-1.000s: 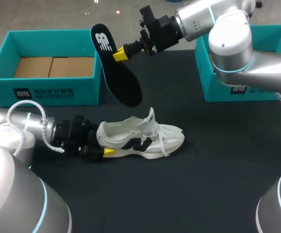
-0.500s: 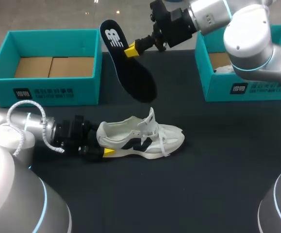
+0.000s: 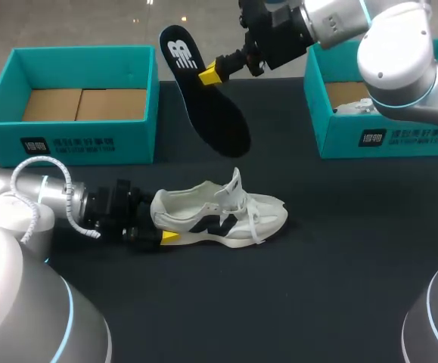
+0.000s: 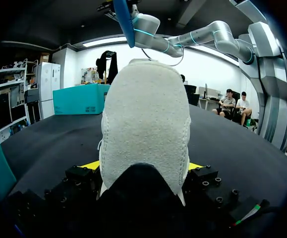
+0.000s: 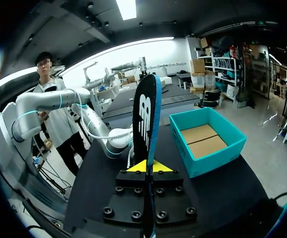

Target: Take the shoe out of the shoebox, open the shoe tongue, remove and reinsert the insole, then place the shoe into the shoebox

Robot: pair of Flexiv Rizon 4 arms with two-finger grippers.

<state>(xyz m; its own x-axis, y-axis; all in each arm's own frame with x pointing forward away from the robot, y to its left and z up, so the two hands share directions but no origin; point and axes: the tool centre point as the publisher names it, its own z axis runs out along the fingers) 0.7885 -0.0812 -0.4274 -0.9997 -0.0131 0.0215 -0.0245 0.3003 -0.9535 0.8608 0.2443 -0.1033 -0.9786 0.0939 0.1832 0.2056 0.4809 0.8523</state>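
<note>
Over on the left sits the open teal shoebox (image 3: pixel 75 142), showing only its cardboard floor (image 3: pixel 82 104). Just in front of it my left gripper (image 3: pixel 160 224) lies low along the black table (image 3: pixel 317 272), and it's clamped on the heel of the white sneaker (image 3: pixel 226 215); the left wrist view shows a yellow tip pressed against each side of that heel. The sneaker stands on its sole, toe pointing away from the gripper towards the right, tongue (image 3: pixel 236 184) pulled up and standing tall. Up above and beyond it, in the gap between the two boxes, the black insole (image 3: pixel 212 113) hangs in the air, slanting down, logo end uppermost, clear of shoe and table. My right gripper (image 3: pixel 211 73), coming in from the far right, has its fingers pinched tight on the insole's edge near that logo end; its wrist view shows the insole edge-on between the yellow tips. At far right stands a second teal box (image 3: pixel 355 140).
</note>
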